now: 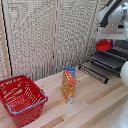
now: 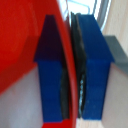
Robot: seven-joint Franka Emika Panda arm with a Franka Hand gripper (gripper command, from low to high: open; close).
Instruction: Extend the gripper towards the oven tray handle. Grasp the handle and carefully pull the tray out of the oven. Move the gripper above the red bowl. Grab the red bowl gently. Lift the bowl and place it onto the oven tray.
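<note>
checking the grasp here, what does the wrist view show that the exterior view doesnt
Only the wrist view shows the two blue fingers pinching the red bowl's rim between them.

Only the exterior view shows the surroundings: the pulled-out tray below the bowl, the open oven door, a red basket and a snack bag on the wooden table.

Both show the red bowl held by the gripper.
</note>
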